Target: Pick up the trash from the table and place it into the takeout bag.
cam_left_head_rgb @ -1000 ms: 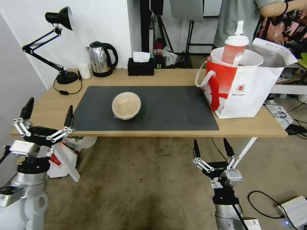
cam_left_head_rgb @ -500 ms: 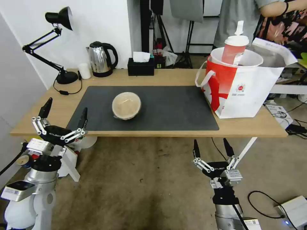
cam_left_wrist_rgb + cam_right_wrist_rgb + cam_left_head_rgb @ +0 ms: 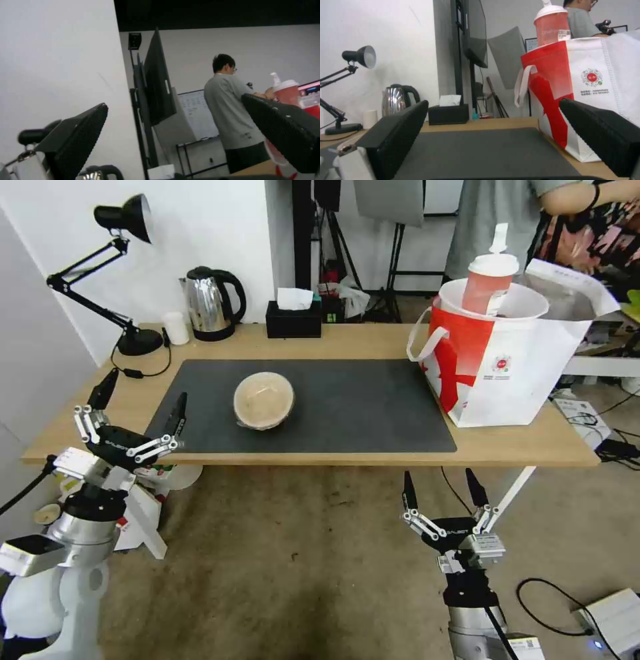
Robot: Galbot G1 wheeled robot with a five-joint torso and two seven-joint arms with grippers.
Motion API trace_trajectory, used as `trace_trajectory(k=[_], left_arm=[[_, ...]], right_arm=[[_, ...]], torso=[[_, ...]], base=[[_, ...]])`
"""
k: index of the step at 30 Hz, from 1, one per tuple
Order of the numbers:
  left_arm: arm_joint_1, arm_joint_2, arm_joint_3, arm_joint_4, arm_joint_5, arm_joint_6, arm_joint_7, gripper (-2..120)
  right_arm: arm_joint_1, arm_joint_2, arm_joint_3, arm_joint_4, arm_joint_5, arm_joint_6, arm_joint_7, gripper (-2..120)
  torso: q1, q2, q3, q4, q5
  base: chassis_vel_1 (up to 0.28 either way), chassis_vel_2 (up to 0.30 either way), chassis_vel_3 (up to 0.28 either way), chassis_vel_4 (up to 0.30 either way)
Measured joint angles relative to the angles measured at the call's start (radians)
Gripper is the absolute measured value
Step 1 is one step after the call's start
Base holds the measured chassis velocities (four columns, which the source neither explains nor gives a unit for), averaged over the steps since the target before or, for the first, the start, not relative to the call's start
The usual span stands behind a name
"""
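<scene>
The tan lidded bowl (image 3: pixel 263 400) sits on the dark grey mat (image 3: pixel 347 407) of the worktop (image 3: pixel 520 443). The left gripper (image 3: pixel 137 412) hovers at the worktop's front left corner, fingers spread and empty. The right gripper (image 3: pixel 441 495) hangs below the front edge, fingers also released. The red drink cup (image 3: pixel 489 281) stands in the takeout bag (image 3: pixel 513 360), apparently upright.

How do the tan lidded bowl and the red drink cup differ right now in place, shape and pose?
The tan lidded bowl lies on the dark mat of the table, out in the open; the red drink cup stands in the takeout bag, its top above the rim. The bowl is low, round and level; the cup is tall, narrow and upright. The bowl is tan, the cup red with a white lid. Neither is gripped.
</scene>
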Motion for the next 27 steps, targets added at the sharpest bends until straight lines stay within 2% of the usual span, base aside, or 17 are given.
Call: trace_trajectory(k=[10,27], left_arm=[[-0.036,0.026,0.056,0.051,-0.028,0.038,-0.001,100],[-0.083,0.041,0.224,0.138,-0.068,0.083,-0.001,100]], right_arm=[[0.000,0.000,0.000,0.000,0.000,0.000,0.000,100],[0.000,0.000,0.000,0.000,0.000,0.000,0.000,100]], torso=[[0.000,0.000,0.000,-0.0001,0.0000],[0.000,0.000,0.000,-0.0002,0.0001]], base=[[0.000,0.000,0.000,0.000],[0.000,0.000,0.000,0.000]])
